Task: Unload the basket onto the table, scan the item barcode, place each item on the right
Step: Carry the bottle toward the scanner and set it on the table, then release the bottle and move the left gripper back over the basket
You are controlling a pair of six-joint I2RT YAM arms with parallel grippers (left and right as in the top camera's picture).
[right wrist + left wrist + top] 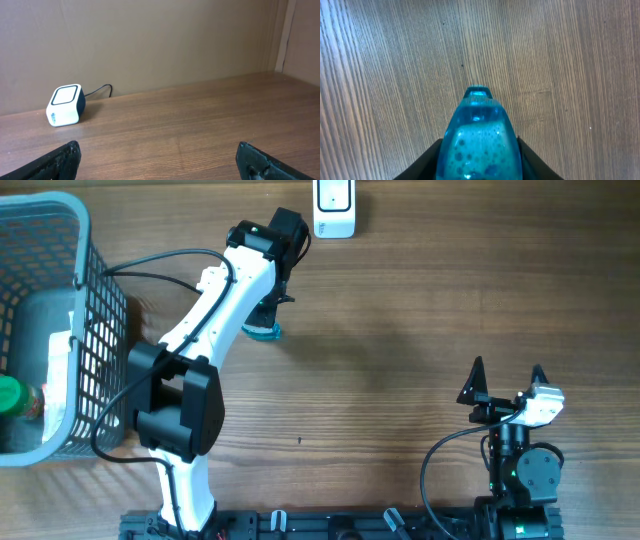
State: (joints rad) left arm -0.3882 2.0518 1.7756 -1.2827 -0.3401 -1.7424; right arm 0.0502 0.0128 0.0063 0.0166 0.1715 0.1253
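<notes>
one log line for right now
left hand: blue liquid bottle between fingers, grip unclear | right hand: open, empty | barcode scanner: past bottle, not touching

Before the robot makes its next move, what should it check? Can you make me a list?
1. Blue see-through bottle sits between the left fingers: ok.
2. Grip on it is tight: cannot tell.
3. White box-shaped scanner is in sight at the far edge of the table: ok.
4. Barcode faces the scanner: cannot tell, no barcode shows.
5. Right fingers are open and well away from the bottle: ok.
</notes>
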